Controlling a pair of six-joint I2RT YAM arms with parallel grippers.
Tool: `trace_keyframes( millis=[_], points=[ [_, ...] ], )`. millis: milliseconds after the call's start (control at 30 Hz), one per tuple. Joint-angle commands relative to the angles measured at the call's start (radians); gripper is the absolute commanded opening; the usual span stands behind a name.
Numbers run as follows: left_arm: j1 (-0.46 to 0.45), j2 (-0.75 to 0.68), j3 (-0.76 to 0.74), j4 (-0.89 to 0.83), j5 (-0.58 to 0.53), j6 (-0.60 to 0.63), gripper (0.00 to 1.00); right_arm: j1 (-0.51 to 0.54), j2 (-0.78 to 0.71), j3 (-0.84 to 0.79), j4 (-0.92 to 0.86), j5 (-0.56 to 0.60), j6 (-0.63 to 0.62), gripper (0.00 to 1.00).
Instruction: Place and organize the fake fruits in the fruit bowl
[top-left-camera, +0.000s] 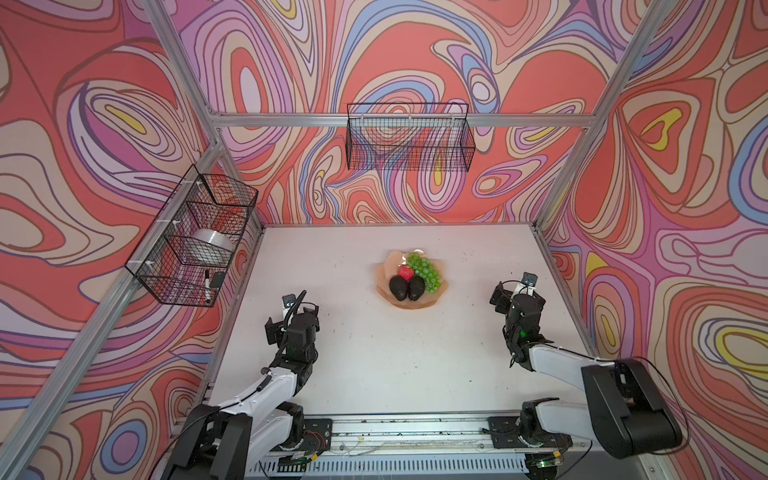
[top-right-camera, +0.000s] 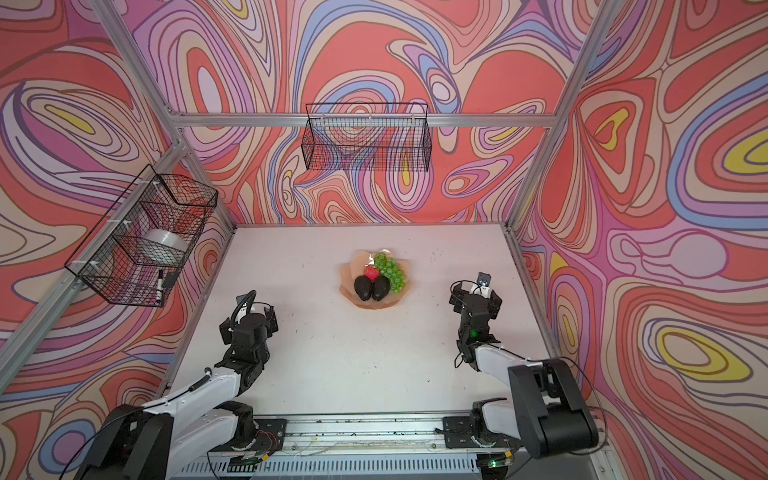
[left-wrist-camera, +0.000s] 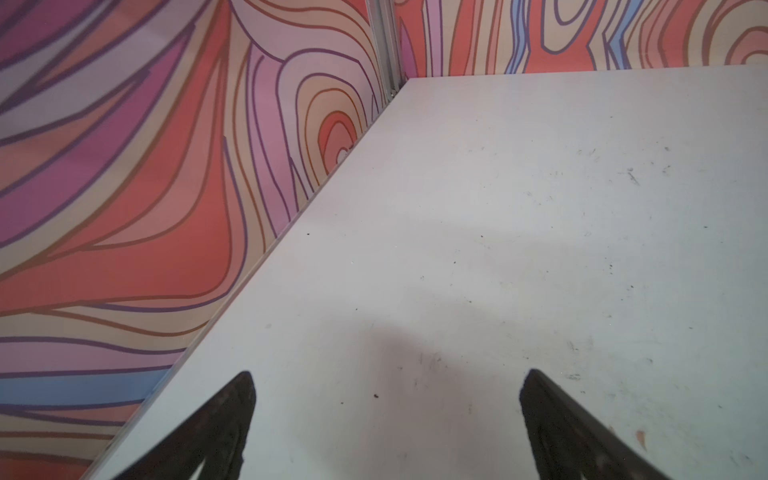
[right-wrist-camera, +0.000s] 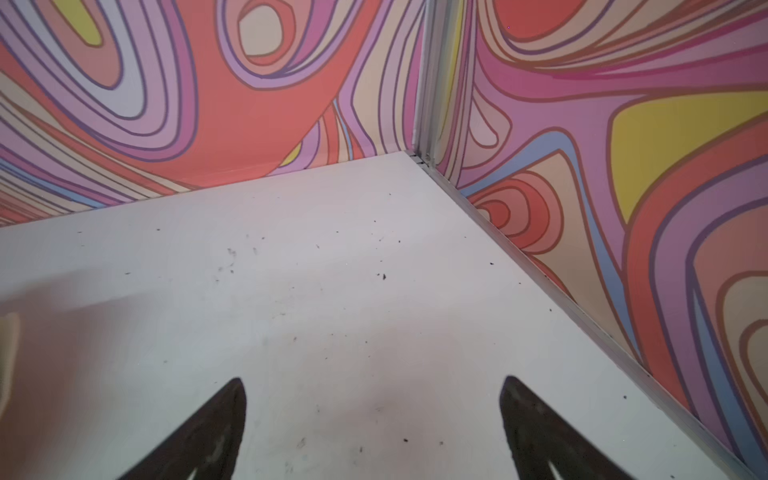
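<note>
A wide, shallow peach-orange faceted bowl (top-left-camera: 383, 286) sits mid-table on the white tabletop (top-left-camera: 365, 357). It holds two dark pear-shaped avocados (top-left-camera: 400, 287) at 6 o'clock, glossy green grapes (top-left-camera: 426, 270) at 2 and a small red fruit (top-left-camera: 406, 272) at 11. The left gripper (left-wrist-camera: 386, 376), at the bowl's 8 o'clock, and the right gripper (right-wrist-camera: 374, 382), at 4, both gape wide and hold nothing.

No text, label, brand, number or sign can be read in any view, and the marker pen (top-left-camera: 206, 286) in the black wire basket (top-left-camera: 166, 293) is too small to show any print.
</note>
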Motion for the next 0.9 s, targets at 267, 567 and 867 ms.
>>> trace_keyframes(
  millis=[267, 567, 867],
  points=[
    [0.08, 0.365, 0.166, 0.32, 0.225, 0.107, 0.99, -0.039, 0.257, 0.036, 0.332, -0.118, -0.062, 0.98],
    [0.107, 0.392, 0.253, 0.183, 0.28, 0.09, 1.0, -0.04, 0.336, 0.04, 0.4, -0.176, -0.093, 0.98],
    [0.109, 0.39, 0.253, 0.179, 0.283, 0.089, 1.0, -0.033, 0.343, 0.116, 0.269, -0.169, -0.098, 0.98]
  ],
)
